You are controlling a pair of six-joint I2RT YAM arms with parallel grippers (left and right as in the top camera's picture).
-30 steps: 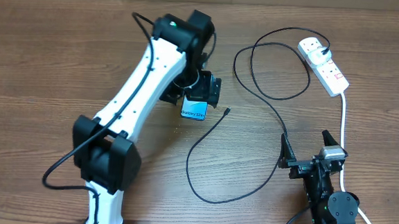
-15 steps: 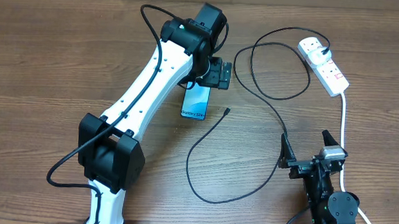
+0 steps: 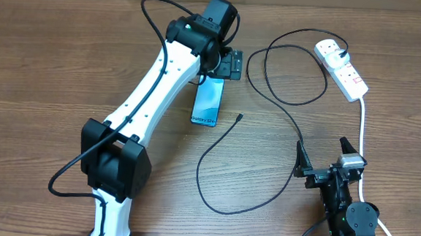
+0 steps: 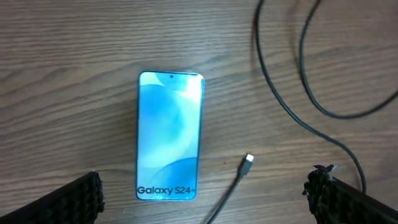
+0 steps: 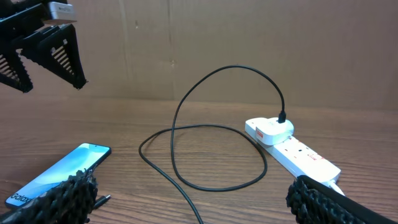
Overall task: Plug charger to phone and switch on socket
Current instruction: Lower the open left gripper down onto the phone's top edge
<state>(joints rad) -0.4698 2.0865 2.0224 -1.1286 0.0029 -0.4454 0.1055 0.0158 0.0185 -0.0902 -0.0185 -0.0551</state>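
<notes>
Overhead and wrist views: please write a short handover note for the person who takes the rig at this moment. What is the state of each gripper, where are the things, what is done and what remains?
Left gripper: open, empty, hovering over the far end of the phone.
Right gripper: open, empty, low at the right front.
Phone: flat on the table, screen up.
Connector tip of the charger: on the table just right of the phone, apart from it.
White plug: seated in the socket.
Done: nothing on the phone side.
Left: put the tip into the phone and switch on the socket. The switch position cannot be read.
</notes>
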